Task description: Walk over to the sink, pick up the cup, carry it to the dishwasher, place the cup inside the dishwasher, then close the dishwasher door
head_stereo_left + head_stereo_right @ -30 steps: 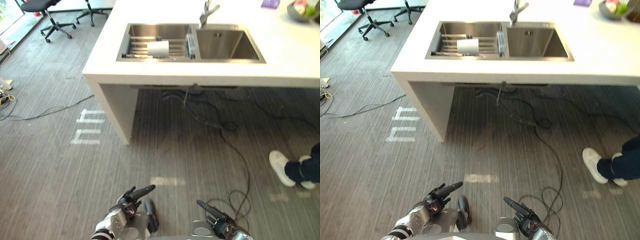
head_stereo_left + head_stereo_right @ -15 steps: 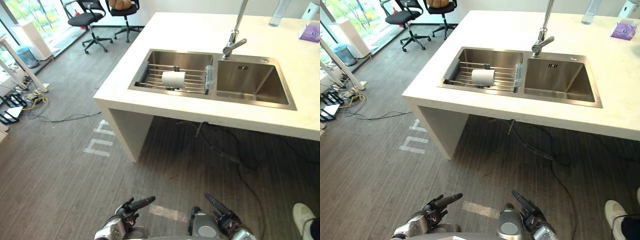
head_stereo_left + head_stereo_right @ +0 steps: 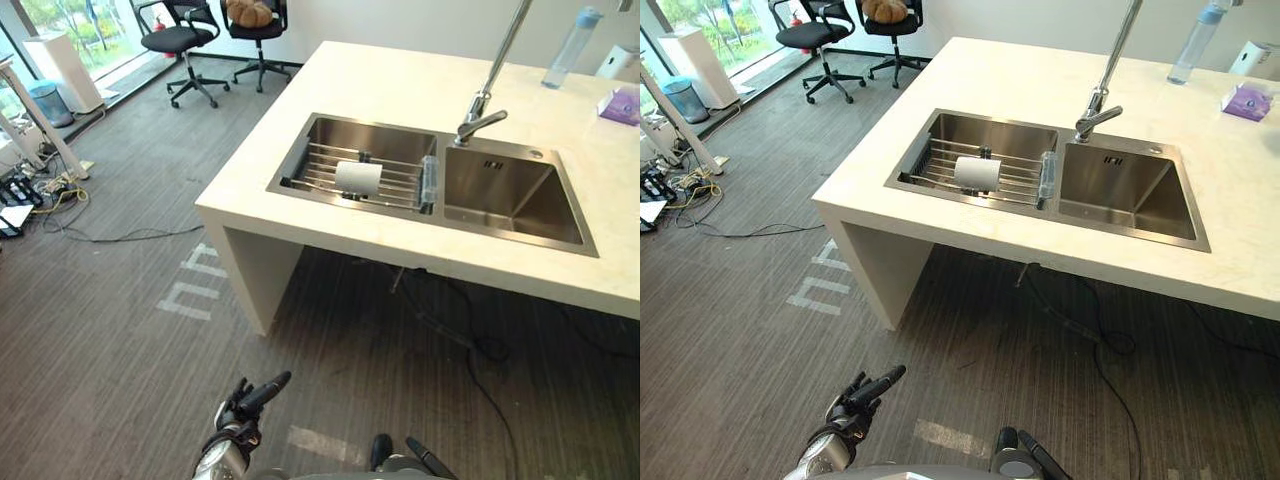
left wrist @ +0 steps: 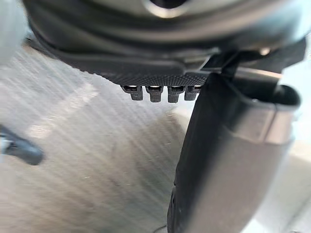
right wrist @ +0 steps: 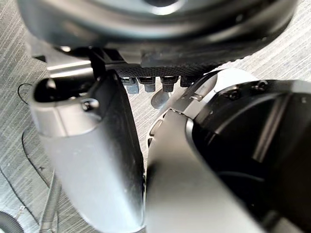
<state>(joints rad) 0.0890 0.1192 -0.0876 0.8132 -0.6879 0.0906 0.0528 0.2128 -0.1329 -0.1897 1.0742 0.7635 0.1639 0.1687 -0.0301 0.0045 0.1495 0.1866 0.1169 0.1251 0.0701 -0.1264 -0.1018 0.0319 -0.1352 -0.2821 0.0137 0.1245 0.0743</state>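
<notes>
Lying on its side, the white cup point(image 3: 358, 178) rests on a wire rack point(image 3: 318, 166) set in the left basin of a steel double sink point(image 3: 505, 232). The sink is sunk into a pale counter point(image 3: 380, 80), and a tall tap point(image 3: 481, 112) rises behind the divider between the two basins. A clear bottle point(image 3: 573, 47) and a small purple packet point(image 3: 623, 103) stand on the counter's far right part, well apart from the cup. Beyond the counter's far left corner are two black office chairs point(image 3: 185, 36) on the grey striped floor point(image 3: 100, 330), which also carries white tape marks point(image 3: 193, 291) near the counter's leg.

The left hand point(image 3: 242, 408) shows low in the head views, over the floor and well short of the counter, its fingers point(image 3: 266, 384) open, pointing mostly down and holding nothing. The right hand point(image 5: 160, 34) is also low over the floor; its wrist view shows the thumb and fingers relaxed and empty.
</notes>
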